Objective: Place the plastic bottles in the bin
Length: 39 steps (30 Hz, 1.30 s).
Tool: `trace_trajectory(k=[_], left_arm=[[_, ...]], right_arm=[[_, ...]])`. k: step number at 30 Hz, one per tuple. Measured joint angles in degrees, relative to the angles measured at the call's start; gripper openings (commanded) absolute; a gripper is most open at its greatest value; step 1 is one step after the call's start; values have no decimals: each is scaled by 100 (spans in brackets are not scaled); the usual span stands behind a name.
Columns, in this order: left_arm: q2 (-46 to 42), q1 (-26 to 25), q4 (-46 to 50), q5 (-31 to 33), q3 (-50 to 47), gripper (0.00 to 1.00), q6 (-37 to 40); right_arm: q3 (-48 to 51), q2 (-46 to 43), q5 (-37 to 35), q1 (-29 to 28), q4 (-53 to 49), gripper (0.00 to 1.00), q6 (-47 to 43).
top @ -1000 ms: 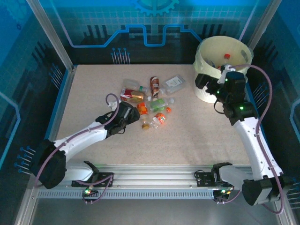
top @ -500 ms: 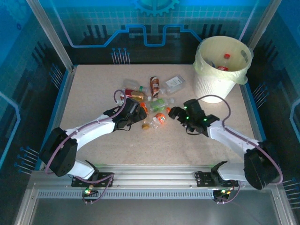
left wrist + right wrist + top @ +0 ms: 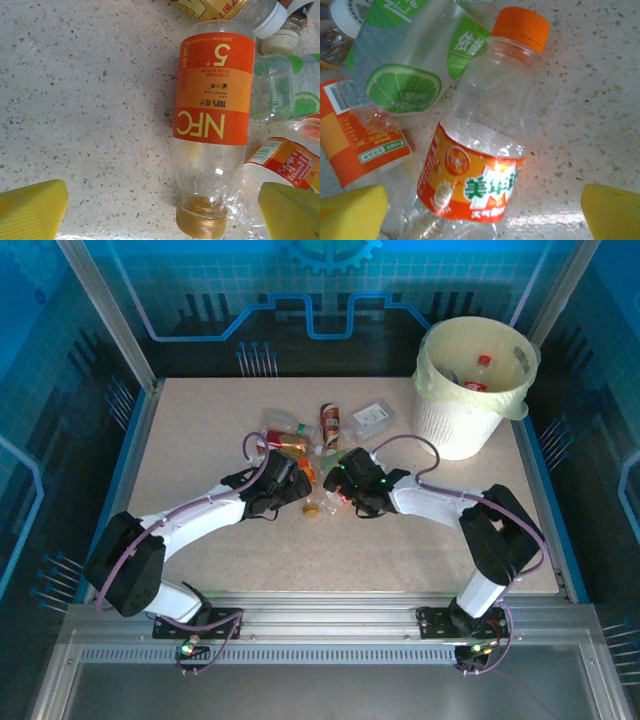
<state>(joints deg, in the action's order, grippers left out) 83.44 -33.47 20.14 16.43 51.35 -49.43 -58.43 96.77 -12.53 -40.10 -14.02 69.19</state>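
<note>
White bin (image 3: 445, 430): was lined with a yellow bag (image 3: 517, 405); one red-capped bottle (image 3: 479, 373) lay inside.
Loose bottles (image 3: 327, 423): lay heaped left of the bin, apart from it.
Left gripper (image 3: 299, 478): sat at the heap's side farther from the bin.
Right gripper (image 3: 336, 478): sat at the heap's bin side.
Left wrist: jaws stood wide, nothing held; an orange-label bottle (image 3: 212, 115) lay between the yellow fingers (image 3: 30, 212).
Right wrist: jaws stood wide, nothing held; an orange-capped bottle (image 3: 485, 150) lay between them.
</note>
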Motion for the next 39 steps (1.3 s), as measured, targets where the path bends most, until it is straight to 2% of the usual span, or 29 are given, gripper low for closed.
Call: trace_trajectory(k=[8, 19, 25, 35, 39], left_arm=[[-2, 0, 57, 2, -2, 99, 0], [-2, 0, 57, 24, -7, 99, 0], [0, 0, 57, 22, -7, 99, 0], [-2, 0, 42, 15, -7, 99, 0], [-2, 0, -35, -85, -11, 99, 9]], right_arm=[[-431, 739, -81, -79, -339, 100, -345], [-361, 704, -181, -87, -667, 98, -1091], [-114, 531, -402, -87, -933, 86, -1644], [-7, 472, -527, -76, -1064, 56, -2507], [125, 339, -529, -72, -1040, 52, -2712]])
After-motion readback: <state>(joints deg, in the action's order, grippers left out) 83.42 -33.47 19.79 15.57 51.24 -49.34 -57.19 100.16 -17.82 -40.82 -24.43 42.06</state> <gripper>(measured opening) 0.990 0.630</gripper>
